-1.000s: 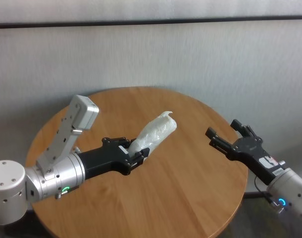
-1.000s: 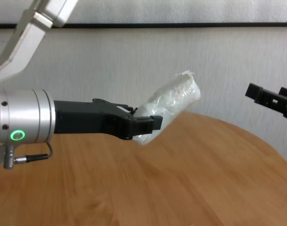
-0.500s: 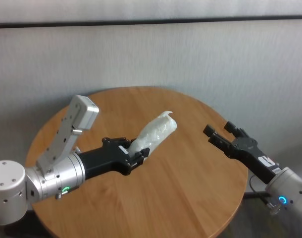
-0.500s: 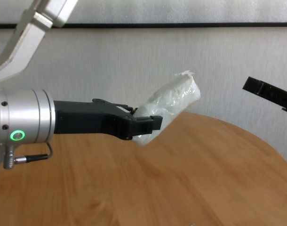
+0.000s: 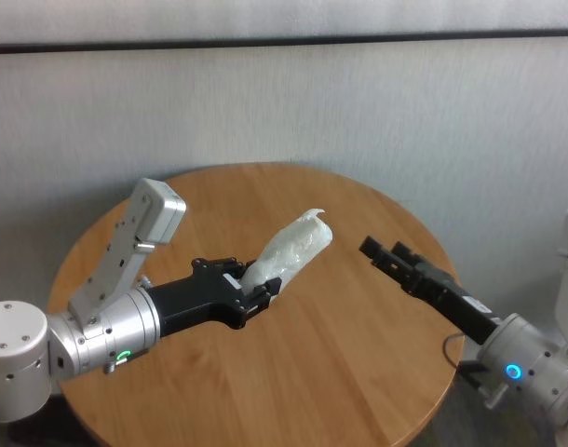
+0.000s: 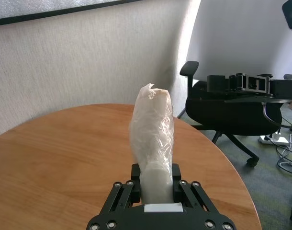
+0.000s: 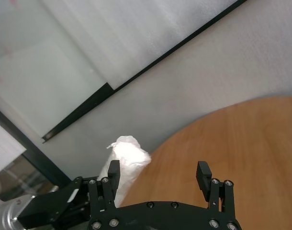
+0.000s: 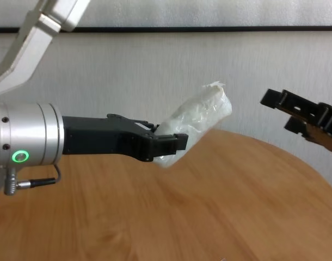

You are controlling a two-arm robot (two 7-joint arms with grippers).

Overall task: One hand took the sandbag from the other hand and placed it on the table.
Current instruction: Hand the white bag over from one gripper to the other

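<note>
Spanning the lower middle of the head view: round wooden surface (image 5: 340, 354), warm light-brown, grain visible; nothing rests on it.

Left pincer (image 5: 259, 296), centre-left of the head view, black on a silver wrist with a green ring light. Clamped on the lower end of the sandbag, held above the surface.

Right pincer (image 5: 382, 257), centre-right of the head view, black and long-fingered. Fingers spread wide, holding nothing, pointed toward the sandbag but well apart from it; in its wrist view the bag shows beyond one finger, not between the two.

Sandbag (image 5: 293, 248), white, lumpy, crinkly translucent plastic, crimped top. Angled up and to the right from the left pincer, upper half free, clear of the surface.

Handling, as judged: soft fill, likely to sag and shift; the film looks slippery. Best taken across the free upper body, below the crimp, not by the thin crimped tip.
</note>
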